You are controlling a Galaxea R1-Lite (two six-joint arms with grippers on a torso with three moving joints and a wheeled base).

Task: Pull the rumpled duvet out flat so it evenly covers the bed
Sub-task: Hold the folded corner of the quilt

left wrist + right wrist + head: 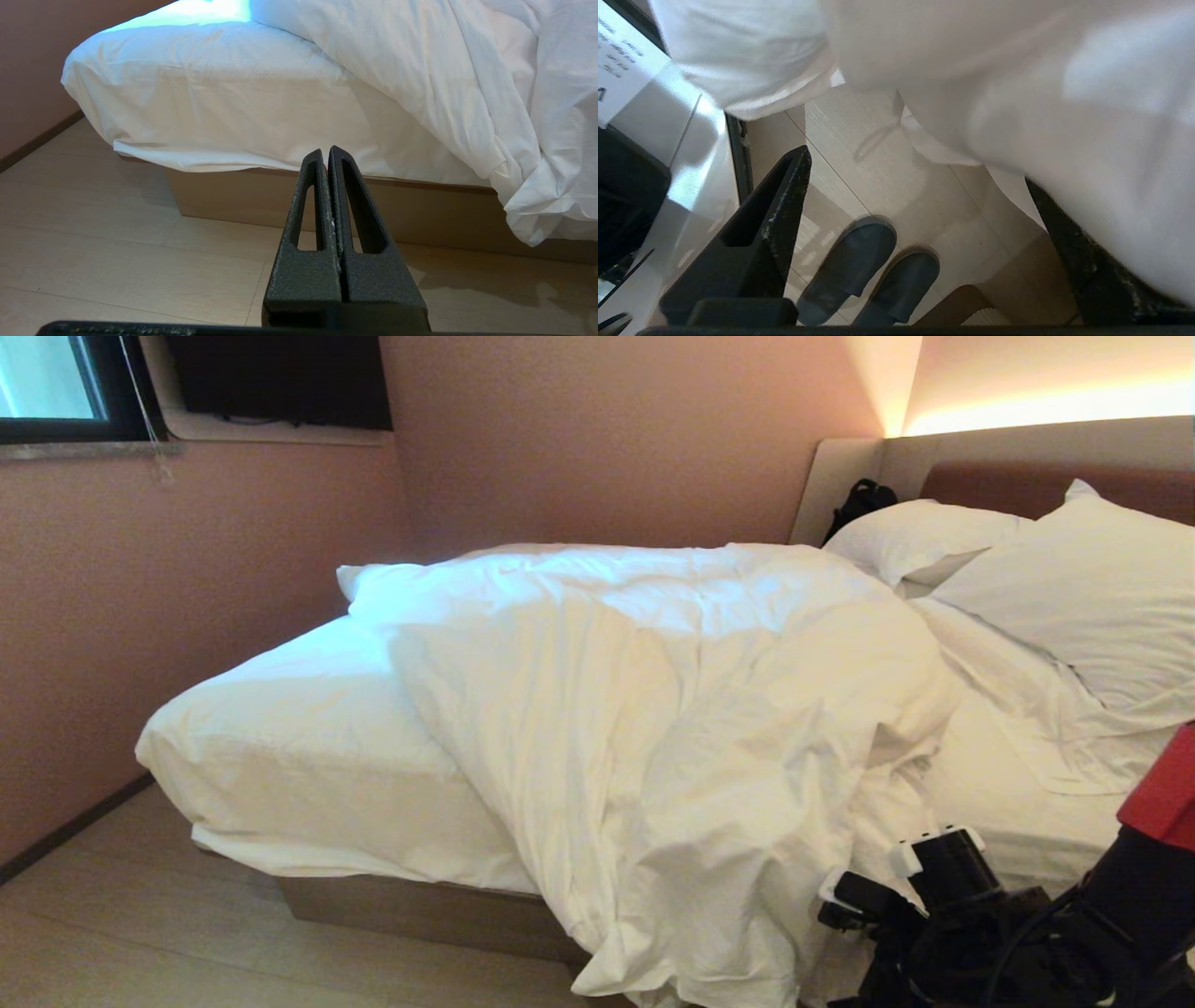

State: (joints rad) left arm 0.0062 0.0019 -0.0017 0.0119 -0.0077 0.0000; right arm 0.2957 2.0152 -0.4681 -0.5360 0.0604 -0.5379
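Right, I'm looking down at the bed (pixel 308 747) and the duvet (pixel 672 709) is lying bunched across its middle, rumpled, with one thick fold spilling over the near edge of the mattress and hanging toward the floor (pixel 140 933). The foot end of the mattress, on my left, is lying bare under the fitted sheet (pixel 280 709). Two white pillows (pixel 1074 588) are leaning at the padded headboard (pixel 1027 485) on the right, with a dark bag (pixel 859 504) sitting in the corner behind them.

My right pincer (pixel 920 186) is sitting low at the near side of the bed, just beside that hanging fold. Its fingers (pixel 780 205) are standing wide apart, and white cloth is draping over the far one, but I'm not gripping anything between them. Below it I'm seeing a pair of dark slippers (pixel 873 270) on the pale floor, and a white panel with printed text (pixel 621 65) off to one side.

My left pincer (pixel 327 156) is hanging parked, fingers pressed tight together with nothing between them, pointing at the tan platform base (pixel 280 196) below the foot end of the mattress. The duvet's lowest corner (pixel 537 210) is dangling over that base, clear of the floor.
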